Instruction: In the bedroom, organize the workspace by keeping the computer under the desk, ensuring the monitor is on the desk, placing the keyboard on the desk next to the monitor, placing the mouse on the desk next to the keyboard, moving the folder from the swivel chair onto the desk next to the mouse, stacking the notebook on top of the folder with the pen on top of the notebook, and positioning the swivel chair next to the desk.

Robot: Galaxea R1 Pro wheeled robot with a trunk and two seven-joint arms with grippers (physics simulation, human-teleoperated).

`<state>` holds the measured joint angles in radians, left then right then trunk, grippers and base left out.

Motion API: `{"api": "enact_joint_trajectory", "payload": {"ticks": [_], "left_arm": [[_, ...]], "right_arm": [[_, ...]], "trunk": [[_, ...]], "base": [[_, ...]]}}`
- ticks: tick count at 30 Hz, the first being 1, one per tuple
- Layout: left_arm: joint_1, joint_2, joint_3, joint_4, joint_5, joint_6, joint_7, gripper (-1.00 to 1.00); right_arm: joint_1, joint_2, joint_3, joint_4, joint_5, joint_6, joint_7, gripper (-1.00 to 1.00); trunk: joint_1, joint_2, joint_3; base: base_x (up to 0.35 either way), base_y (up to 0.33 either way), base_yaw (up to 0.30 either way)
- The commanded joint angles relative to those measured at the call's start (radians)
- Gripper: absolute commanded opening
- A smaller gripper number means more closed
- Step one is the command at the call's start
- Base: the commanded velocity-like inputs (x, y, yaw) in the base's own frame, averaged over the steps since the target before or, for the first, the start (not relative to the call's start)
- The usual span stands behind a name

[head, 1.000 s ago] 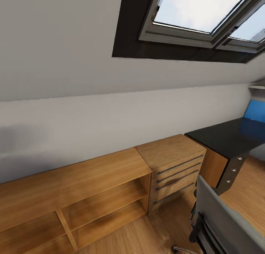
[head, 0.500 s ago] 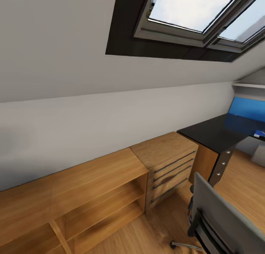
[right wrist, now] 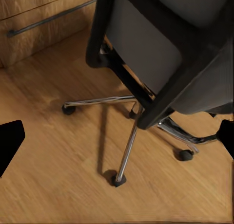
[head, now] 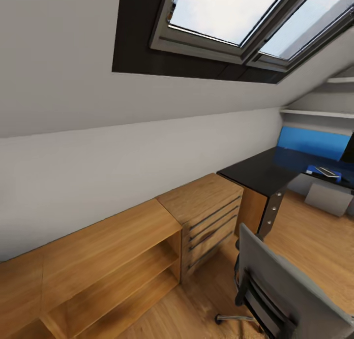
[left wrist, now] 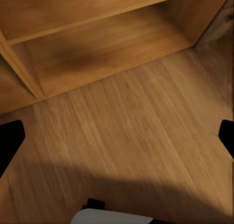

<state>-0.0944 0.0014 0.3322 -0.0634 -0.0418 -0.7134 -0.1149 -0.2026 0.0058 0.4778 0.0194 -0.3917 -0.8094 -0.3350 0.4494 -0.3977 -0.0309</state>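
Grey upholstery is showing on the swivel chair [head: 285,290], standing near the black worktop [head: 260,169] — the folder [head: 322,172] is lying there. Both pincers — left [left wrist: 117,136], right [right wrist: 117,136] — are hanging spread, gripping nothing.

- Left gripper [left wrist: 117,136]: its two dark fingertips [left wrist: 9,139] sit at the left and right edges of the left wrist frame, spread wide, nothing between them.
- Right gripper [right wrist: 117,136]: dark fingertips [right wrist: 9,139] likewise at the lower left and lower right edges of its wrist frame, jaws wide apart, empty.
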Motion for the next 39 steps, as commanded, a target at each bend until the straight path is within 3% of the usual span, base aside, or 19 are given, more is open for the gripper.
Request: {"api": "enact_joint_trajectory", "payload": {"ticks": [1, 39], "left_arm": [[-0.001, 0.000, 0.009, 0.001, -0.004, -0.003, -0.006, 1.00], [-0.001, 0.000, 0.009, 0.001, -0.004, -0.001, -0.006, 1.00]], "right_arm": [[-0.001, 0.001, 0.008, 0.002, -0.003, -0.002, -0.006, 1.00], [-0.001, 0.000, 0.008, 0.002, -0.003, -0.002, -0.004, 1.00]], "trunk": [[0.001, -0.002, -0.002], [0.001, -0.002, -0.002]], "base": [[0.000, 0.001, -0.275], [0.000, 0.000, -0.275]]}}
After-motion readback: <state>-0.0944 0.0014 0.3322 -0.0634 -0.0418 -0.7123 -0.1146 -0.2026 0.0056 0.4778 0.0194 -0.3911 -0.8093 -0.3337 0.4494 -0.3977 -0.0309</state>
